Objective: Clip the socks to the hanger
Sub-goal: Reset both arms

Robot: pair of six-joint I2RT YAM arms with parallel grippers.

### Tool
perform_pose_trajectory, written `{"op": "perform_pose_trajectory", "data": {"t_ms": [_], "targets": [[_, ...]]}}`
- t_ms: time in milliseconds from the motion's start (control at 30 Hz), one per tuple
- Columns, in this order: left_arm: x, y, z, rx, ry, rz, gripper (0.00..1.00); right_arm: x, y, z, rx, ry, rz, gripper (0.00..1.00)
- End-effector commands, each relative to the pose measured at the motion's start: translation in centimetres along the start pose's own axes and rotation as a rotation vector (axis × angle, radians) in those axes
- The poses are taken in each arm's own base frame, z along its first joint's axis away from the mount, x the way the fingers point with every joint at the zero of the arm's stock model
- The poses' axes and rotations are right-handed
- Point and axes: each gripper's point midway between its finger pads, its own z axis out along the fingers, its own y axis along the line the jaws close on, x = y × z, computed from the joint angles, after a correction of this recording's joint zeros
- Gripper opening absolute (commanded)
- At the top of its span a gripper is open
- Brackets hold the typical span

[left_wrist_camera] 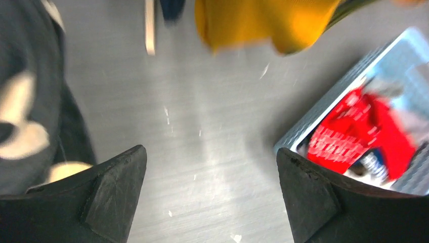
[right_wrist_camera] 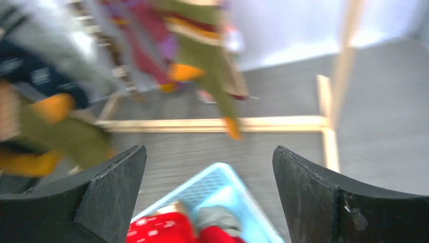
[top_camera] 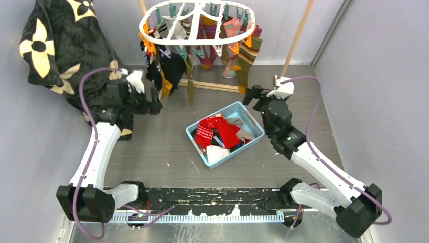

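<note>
The white oval hanger (top_camera: 197, 23) hangs at the top centre with teal and orange clips and several socks (top_camera: 243, 55) clipped under it. More socks, a red one (top_camera: 215, 130) on top, lie in the light blue basket (top_camera: 248, 119) on the table. My left gripper (top_camera: 154, 104) is open and empty, left of the basket below the hanging socks; its view shows bare table between the fingers (left_wrist_camera: 119, 187) and a mustard sock (left_wrist_camera: 263, 23) above. My right gripper (top_camera: 251, 94) is open and empty over the basket's far corner (right_wrist_camera: 217, 179).
A black plush blanket with cream flowers (top_camera: 60, 40) hangs at the back left, close to my left arm. The wooden pole rack's base bar (top_camera: 210, 86) lies on the table behind the basket; its post (top_camera: 296, 38) rises at the right. Grey walls enclose both sides.
</note>
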Motion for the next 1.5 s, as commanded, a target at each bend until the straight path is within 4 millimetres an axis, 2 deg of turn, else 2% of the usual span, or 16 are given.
{"op": "perform_pose_trajectory", "data": {"t_ms": [0,67,167,300,500,767,933,1000,1167,1267,1333,1400,1467], "targets": [[3.8,1.1,2.9,0.031,-0.025,0.148,0.98,1.4,-10.0,-1.9,0.386,-0.038,0.087,1.00],[5.9,2.7,4.8,-0.025,-0.001,0.149,0.98,1.8,-13.2,-2.9,0.500,-0.082,0.047,1.00],[8.2,4.4,7.0,-0.083,0.038,0.142,0.98,2.2,-16.4,-4.5,0.625,-0.147,-0.013,1.00],[10.3,6.0,9.1,-0.129,0.058,0.109,1.00,3.2,-20.1,-6.1,0.770,-0.168,0.007,1.00],[11.2,8.2,11.7,-0.206,0.001,0.053,1.00,5.4,-24.2,-7.6,0.895,-0.164,0.026,1.00],[12.5,11.0,13.7,-0.305,-0.076,0.030,1.00,8.4,-28.5,-7.8,1.018,-0.119,-0.019,1.00],[12.9,11.8,14.1,-0.341,-0.126,0.022,1.00,10.5,-30.0,-8.0,1.027,-0.082,-0.035,1.00],[12.4,11.8,14.2,-0.347,-0.168,-0.003,1.00,11.0,-30.0,-7.5,0.995,-0.097,-0.016,1.00],[13.0,11.4,14.1,-0.318,-0.194,0.010,1.00,12.6,-30.1,-6.6,0.949,-0.091,-0.019,1.00],[13.3,10.7,13.6,-0.284,-0.241,0.032,1.00,12.7,-29.7,-6.0,0.908,-0.109,-0.011,1.00],[14.4,10.3,13.4,-0.262,-0.287,0.047,1.00,12.7,-29.7,-5.6,0.894,-0.123,-0.008,1.00],[13.3,10.3,12.9,-0.266,-0.378,0.051,1.00,12.7,-29.5,-5.2,0.868,-0.140,-0.001,1.00],[14.0,10.5,13.0,-0.277,-0.320,0.040,1.00,12.8,-29.3,-4.4,0.839,-0.131,-0.021,1.00]]}}
